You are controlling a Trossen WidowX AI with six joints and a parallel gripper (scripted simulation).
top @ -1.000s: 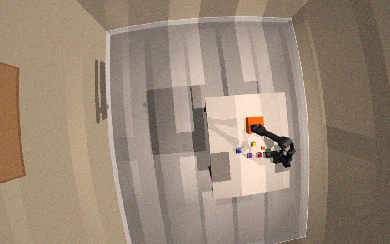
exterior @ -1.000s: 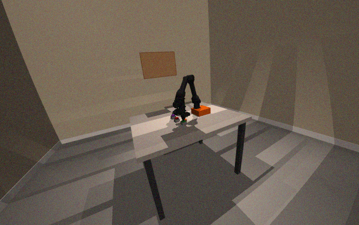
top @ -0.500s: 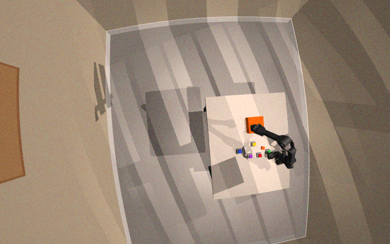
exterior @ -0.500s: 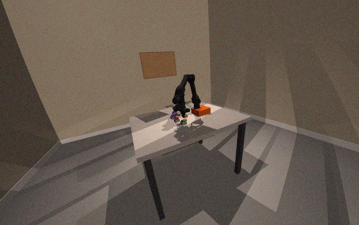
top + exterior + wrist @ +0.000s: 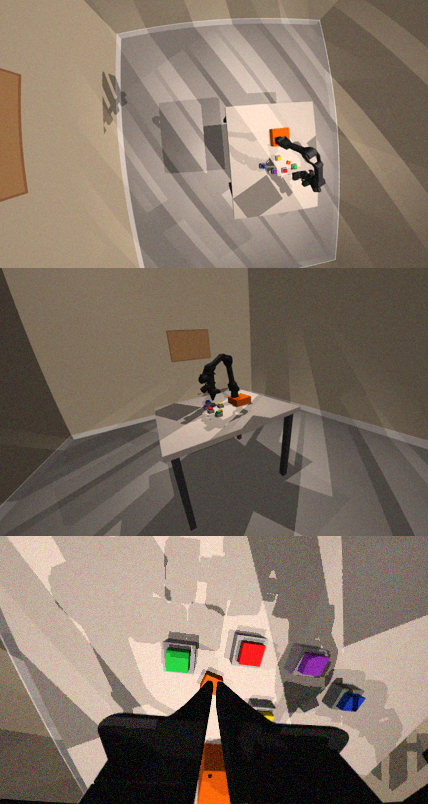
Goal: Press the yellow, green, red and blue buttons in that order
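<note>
Where the buttons sit: the square red push-button (image 5: pixel 251 654) in its grey housing stands on the pale desk (image 5: pixel 252 126), between the square green push-button (image 5: pixel 177 660) and the square purple push-button (image 5: pixel 314 664).
Remaining row: the square blue push-button (image 5: pixel 350 701) lies past the purple one; the square yellow push-button (image 5: pixel 266 713) is nearer the arm and half hidden behind a finger in the wrist view.
Obstacle: a small orange block (image 5: pixel 211 678) rests on the desk in the gap between green and red, apart from both.
Tool state: the black parallel-jaw tool (image 5: pixel 214 686) is almost fully closed, only a thin slit between the fingers, and holds nothing.
Tool position: raised off the desk. In the wrist view its tip lines up over the orange block, not over any button.
Step in hand: judged as a transfer between green and red; which presses are done cannot be told.
Hazard 1: a straight descent from this line would likely strike the orange block, a forbidden contact.
Hazard 2: overshooting the red button sideways would land on purple, an unlisted button.
Hazard 3: an off-centre touch may catch the housing rim, so the cap might not bottom out.
Hazard 4: pressing out of order would spoil the sequence.
</note>
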